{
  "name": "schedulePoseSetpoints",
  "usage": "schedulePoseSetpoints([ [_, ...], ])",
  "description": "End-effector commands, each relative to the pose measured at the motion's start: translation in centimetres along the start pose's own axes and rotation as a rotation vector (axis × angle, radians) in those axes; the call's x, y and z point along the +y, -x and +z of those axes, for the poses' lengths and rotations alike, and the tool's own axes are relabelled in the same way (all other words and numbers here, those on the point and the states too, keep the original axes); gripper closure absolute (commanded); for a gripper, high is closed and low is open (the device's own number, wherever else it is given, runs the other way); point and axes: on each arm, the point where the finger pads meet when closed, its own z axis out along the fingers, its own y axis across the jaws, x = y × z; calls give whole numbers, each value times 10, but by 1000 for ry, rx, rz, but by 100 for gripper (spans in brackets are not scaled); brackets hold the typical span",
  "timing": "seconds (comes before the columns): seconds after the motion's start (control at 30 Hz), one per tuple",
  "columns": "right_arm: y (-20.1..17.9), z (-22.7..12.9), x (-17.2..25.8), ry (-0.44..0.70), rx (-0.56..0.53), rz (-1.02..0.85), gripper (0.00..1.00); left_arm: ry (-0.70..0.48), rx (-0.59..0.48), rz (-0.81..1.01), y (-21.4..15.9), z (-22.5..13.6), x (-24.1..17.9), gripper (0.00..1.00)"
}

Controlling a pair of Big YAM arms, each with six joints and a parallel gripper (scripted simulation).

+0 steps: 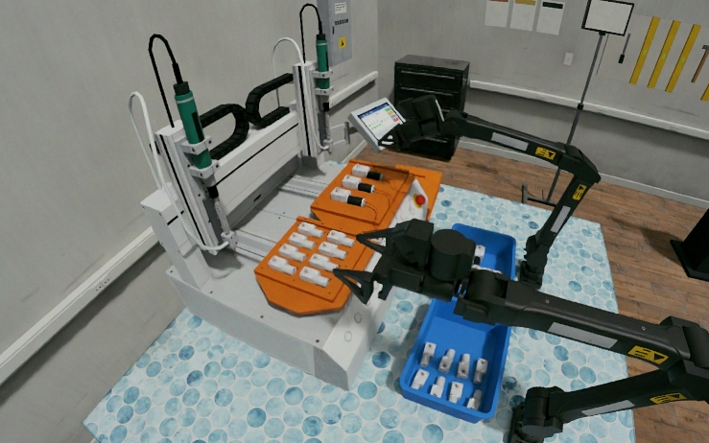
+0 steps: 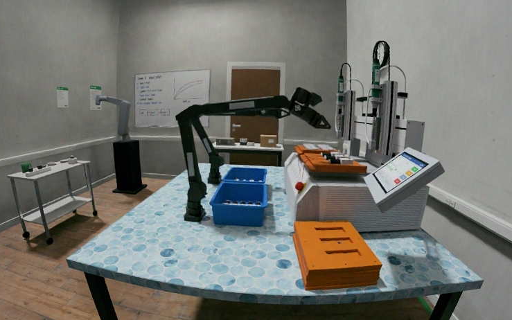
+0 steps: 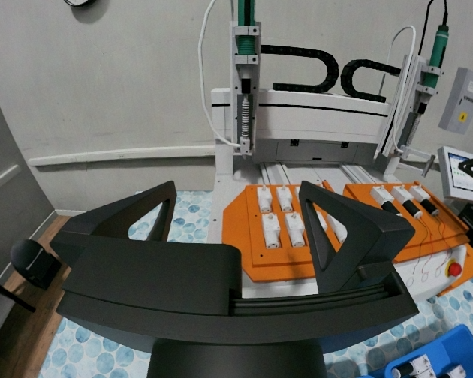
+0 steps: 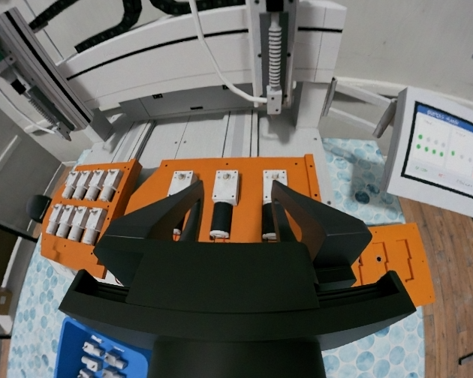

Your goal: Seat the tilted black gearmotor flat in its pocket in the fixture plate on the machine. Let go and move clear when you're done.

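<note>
Three black gearmotors with white gearboxes lie side by side in the orange fixture plate (image 1: 318, 204) (image 4: 248, 203) on the machine: one at the left (image 4: 182, 178), one in the middle (image 4: 225, 189) (image 1: 365, 187), one at the right (image 4: 268, 217) (image 1: 373, 175). None looks clearly tilted; whether each is fully down in its pocket is hard to tell. The fingers hide parts of the outer two. My right gripper (image 4: 237, 187) (image 1: 383, 140) (image 2: 329, 127) is partly open and empty, raised above the plate. My left gripper (image 3: 237, 187) (image 1: 347, 254) is wide open and empty, near the other plate.
A second orange plate (image 1: 291, 299) holds several white gearmotors. The tilted screen (image 4: 444, 154) (image 2: 398, 172) stands beside the machine. Two vertical screwdriver units rise behind the plates. Blue bins (image 1: 459, 324) (image 2: 238, 214) hold parts, and spare orange plates (image 2: 337, 254) are stacked on the table.
</note>
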Motion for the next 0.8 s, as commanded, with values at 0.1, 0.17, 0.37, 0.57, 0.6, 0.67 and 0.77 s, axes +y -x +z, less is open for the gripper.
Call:
schedulePoseSetpoints([
  [0.1, 8, -43, -12, -30, -183, -62, 45, 3, -48, -12, 21, -9, 3, 0],
  [0.17, 6, -55, -14, -38, -227, -74, 45, 5, -57, -12, 25, -11, 4, 0],
  [0.37, 3, -85, -18, -56, -327, -96, 45, 6, -43, -12, 20, -8, 5, 0],
  [0.57, -3, -106, -21, -72, -394, -106, 45, 7, -47, -12, 23, -8, 5, 0],
  [0.6, -4, -110, -21, -74, -404, -108, 45, 6, -47, -12, 23, -9, 5, 0],
  [0.67, -5, -116, -22, -80, -424, -112, 45, 6, -51, -12, 25, -10, 4, 0],
  [0.77, -5, -123, -22, -84, -447, -115, 45, 5, -50, -12, 24, -10, 4, 0],
])
